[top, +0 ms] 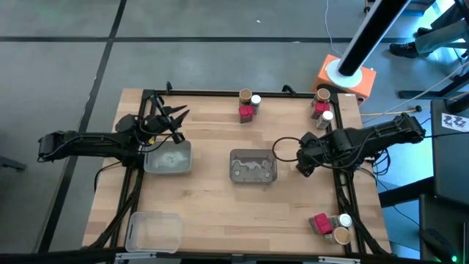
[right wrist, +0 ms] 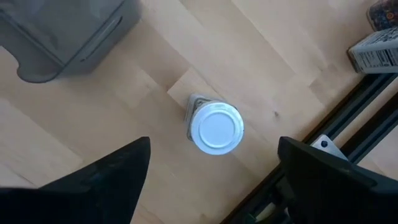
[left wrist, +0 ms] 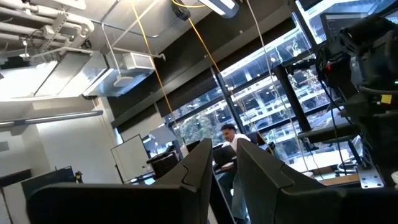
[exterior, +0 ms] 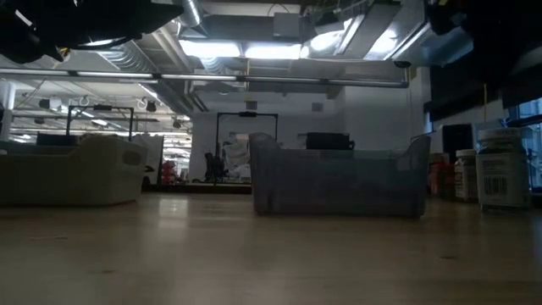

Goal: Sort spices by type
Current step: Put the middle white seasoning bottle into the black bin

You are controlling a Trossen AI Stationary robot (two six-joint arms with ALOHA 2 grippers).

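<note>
Spices stand in three groups on the wooden table. At the far middle are a tan-lidded jar, a white-lidded jar and a red packet. At the far right are a jar, a packet and a jar. At the near right are a packet and two jars. My right gripper hangs open, pointing down. One more white-lidded jar stands upright on the table below it, clear of both fingers and hidden in the high view. My left gripper is raised at the left, narrowly open and holding nothing.
Clear trays sit at the centre, at the left and at the near left. The centre tray's corner lies close to the jar. The black table-edge rail runs on the jar's other side. A person shows in the room beyond.
</note>
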